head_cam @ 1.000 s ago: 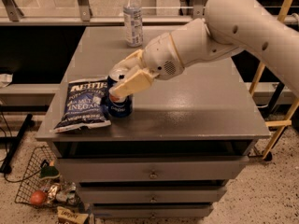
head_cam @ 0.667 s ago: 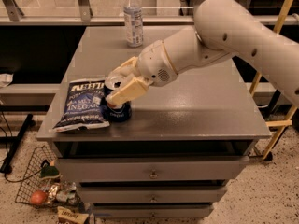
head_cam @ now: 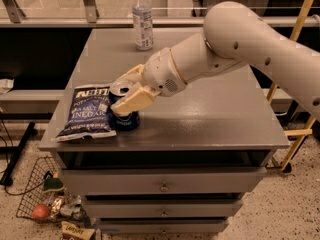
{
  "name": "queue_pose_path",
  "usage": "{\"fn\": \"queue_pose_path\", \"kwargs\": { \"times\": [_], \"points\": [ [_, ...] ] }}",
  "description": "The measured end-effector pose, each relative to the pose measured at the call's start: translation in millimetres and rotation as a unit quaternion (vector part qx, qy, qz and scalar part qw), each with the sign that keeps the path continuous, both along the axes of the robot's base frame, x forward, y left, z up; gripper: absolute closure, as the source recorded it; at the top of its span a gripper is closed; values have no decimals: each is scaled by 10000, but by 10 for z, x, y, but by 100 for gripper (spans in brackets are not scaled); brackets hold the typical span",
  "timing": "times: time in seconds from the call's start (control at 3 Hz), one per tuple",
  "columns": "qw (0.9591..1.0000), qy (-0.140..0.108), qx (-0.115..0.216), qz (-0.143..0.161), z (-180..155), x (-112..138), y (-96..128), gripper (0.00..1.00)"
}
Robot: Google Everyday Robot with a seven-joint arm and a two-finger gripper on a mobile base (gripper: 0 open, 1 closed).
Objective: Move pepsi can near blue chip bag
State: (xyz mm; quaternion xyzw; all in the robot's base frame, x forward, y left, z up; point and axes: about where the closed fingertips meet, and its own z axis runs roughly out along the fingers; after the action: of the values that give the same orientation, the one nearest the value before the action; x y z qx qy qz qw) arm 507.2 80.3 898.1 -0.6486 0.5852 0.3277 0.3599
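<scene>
The pepsi can, blue with a silver top, stands upright on the grey table near its front left. It touches the right edge of the blue chip bag, which lies flat with white lettering. My gripper reaches in from the right and is opening around the can's upper part. One cream finger crosses the can's front; the other is behind it. The can's logo is hidden.
A clear plastic water bottle stands at the back of the table. Drawers are below the tabletop. A wire basket with litter sits on the floor at the left. A yellow ladder stands at the right.
My gripper has carried the can a little to the left and toward the table's front, so the can now stands against the chip bag.
</scene>
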Motion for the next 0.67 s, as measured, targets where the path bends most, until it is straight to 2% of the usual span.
{"fn": "queue_pose_path", "kwargs": {
  "times": [0.67],
  "points": [
    [10000, -3, -6, 36, 3, -21, 34, 28]
  ]
}}
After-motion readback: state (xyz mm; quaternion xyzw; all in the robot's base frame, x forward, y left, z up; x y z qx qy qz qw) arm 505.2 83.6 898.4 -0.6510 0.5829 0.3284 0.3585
